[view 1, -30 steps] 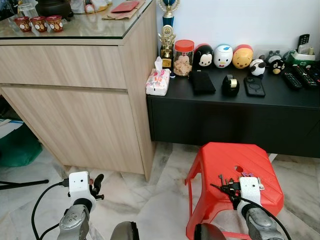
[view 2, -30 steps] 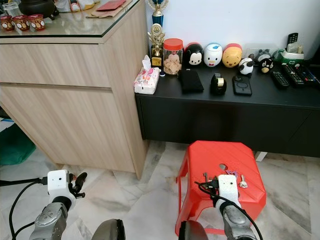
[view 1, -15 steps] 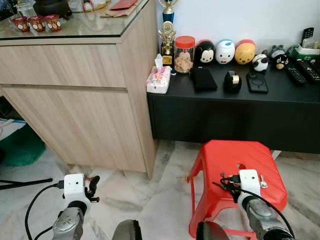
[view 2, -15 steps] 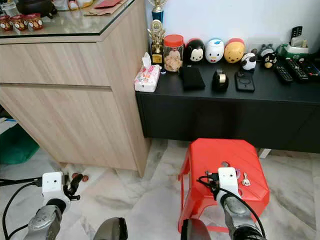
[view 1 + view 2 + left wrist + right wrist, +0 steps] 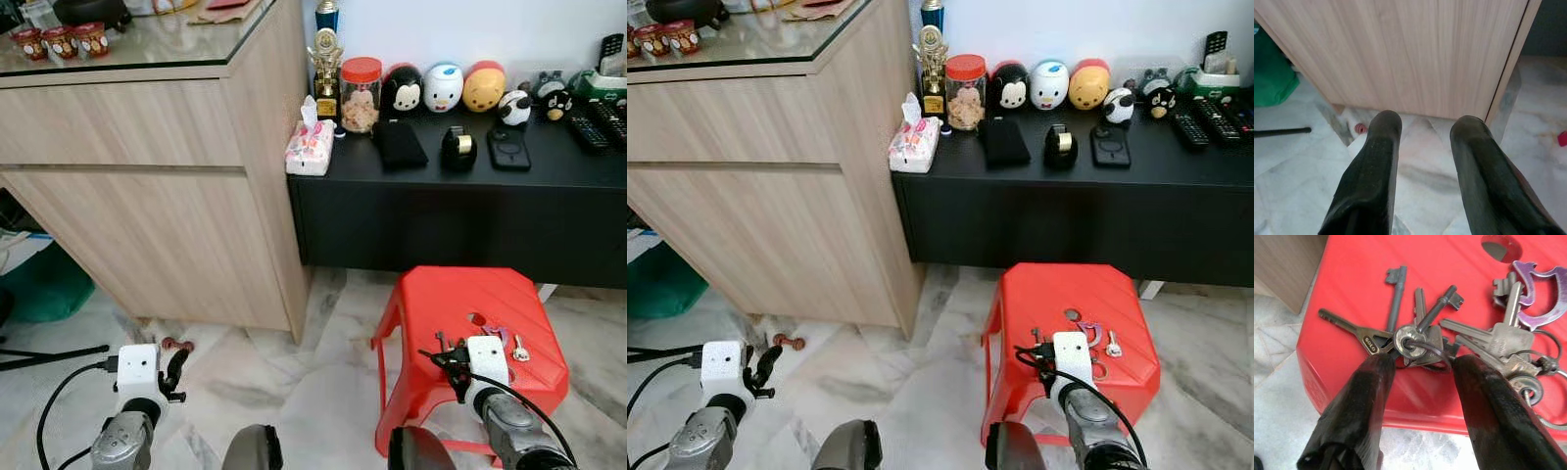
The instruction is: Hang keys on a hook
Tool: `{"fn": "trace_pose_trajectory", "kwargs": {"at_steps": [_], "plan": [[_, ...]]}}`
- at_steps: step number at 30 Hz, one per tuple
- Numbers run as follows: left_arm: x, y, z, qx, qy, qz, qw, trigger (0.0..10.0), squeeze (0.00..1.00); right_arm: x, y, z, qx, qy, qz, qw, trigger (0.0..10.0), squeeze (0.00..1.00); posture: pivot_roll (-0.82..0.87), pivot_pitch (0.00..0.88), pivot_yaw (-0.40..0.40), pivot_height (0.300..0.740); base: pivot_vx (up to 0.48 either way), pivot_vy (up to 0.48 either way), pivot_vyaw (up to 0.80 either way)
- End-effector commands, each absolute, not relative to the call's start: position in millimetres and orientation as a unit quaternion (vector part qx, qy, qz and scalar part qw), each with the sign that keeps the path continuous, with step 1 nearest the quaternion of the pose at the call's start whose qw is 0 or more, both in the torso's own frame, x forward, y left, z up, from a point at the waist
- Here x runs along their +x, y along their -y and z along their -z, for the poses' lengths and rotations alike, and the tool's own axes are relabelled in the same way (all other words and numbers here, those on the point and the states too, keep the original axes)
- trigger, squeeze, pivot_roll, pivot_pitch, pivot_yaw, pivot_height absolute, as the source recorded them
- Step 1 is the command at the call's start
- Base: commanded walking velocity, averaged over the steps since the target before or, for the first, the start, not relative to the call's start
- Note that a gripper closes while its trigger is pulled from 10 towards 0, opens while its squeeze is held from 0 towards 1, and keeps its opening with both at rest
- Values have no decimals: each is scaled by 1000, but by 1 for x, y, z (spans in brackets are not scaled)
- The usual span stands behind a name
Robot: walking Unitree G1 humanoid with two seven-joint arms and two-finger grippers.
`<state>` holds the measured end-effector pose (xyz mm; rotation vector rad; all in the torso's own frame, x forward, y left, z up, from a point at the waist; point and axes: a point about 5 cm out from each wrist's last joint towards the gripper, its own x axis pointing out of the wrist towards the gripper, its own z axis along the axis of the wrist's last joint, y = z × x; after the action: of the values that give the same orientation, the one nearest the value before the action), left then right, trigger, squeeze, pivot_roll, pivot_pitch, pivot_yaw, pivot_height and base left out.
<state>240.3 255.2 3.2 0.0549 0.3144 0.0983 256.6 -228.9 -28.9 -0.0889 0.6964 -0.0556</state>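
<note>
Hovering low over the red stool (image 5: pixel 1073 294), the right end effector (image 5: pixel 1418 382) has its fingers apart, straddling the ring of the keys (image 5: pixel 1420 340) lying just ahead on the seat. Its wrist view picks out a purple carabiner (image 5: pixel 1537 293) beyond the bunch. The left end effector (image 5: pixel 1422 161), fingers apart and empty, faces the wooden cabinet (image 5: pixel 1400 49) over marble floor (image 5: pixel 294 392).
</note>
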Motion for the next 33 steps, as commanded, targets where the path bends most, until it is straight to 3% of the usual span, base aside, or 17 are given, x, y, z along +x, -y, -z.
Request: {"fn": "trace_pose_trajectory", "kwargs": {"at_steps": [1, 33], "plan": [[239, -260, -4, 38, -162, -48, 985, 10000, 0, 258, 226, 28, -30, -333, 24, 942, 10000, 0, 18, 72, 82, 616, 0, 0, 0], [247, -252, -4, 30, -164, -47, 985, 10000, 0, 261, 221, 22, -3, -280, 2, 960, 10000, 0, -11, 48, 67, 616, 0, 0, 0]]}}
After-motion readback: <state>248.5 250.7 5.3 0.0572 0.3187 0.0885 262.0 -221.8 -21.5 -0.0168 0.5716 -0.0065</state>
